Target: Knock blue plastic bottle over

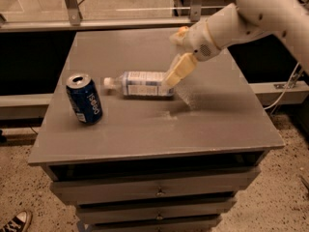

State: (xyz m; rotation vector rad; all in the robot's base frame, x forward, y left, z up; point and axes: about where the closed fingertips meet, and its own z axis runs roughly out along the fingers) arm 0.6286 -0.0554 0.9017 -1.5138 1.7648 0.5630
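Status: blue plastic bottle point(142, 83) lies flat on the table point(227, 124), base end just under the tip of the gripper point(177, 70); contact or gap not resolvable. Gripper holds nothing; fully open. Pepsi can point(84, 99) stands upright beyond the bottle's far end, well clear of the gripper. Judgement: knock looks done. Withdraw straight up so the bottle does not roll into the can.

The gray table point(217, 124) is carrying a blue plastic bottle point(142, 83) lying on its side and a soda can point(85, 99) standing near its cap, the gripper point(179, 66) hanging at the bottle's base.
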